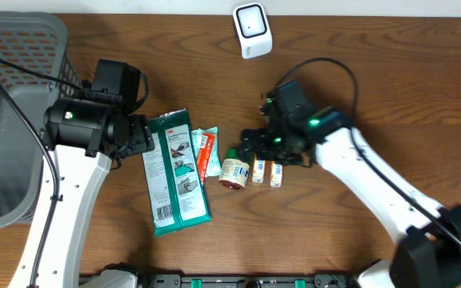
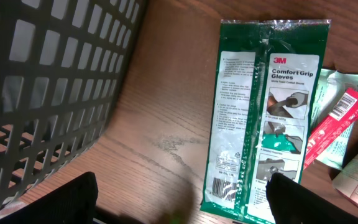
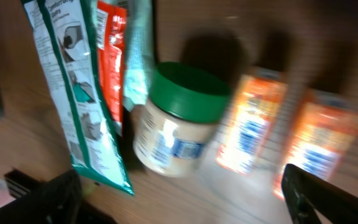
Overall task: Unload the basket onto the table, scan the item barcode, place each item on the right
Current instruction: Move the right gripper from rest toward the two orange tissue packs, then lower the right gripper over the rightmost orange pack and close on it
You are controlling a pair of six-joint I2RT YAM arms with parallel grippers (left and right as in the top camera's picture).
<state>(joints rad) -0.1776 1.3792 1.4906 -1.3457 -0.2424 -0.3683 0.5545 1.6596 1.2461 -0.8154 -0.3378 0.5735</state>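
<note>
You look barely started: left gripper (image 2: 185, 208) and right gripper (image 3: 185, 196) both gape empty, the jar (image 1: 234, 172) lying well apart from the far scanner (image 1: 252, 30).

A dark brown wooden surface (image 1: 390, 96) with wavy grain fills the view. A thin pale strip (image 1: 358, 6) runs along its far edge; what it is cannot be told. A grey lattice basket (image 1: 22, 40) stands at the left edge. Light is even, leaving a faint sheen on the wood.
</note>
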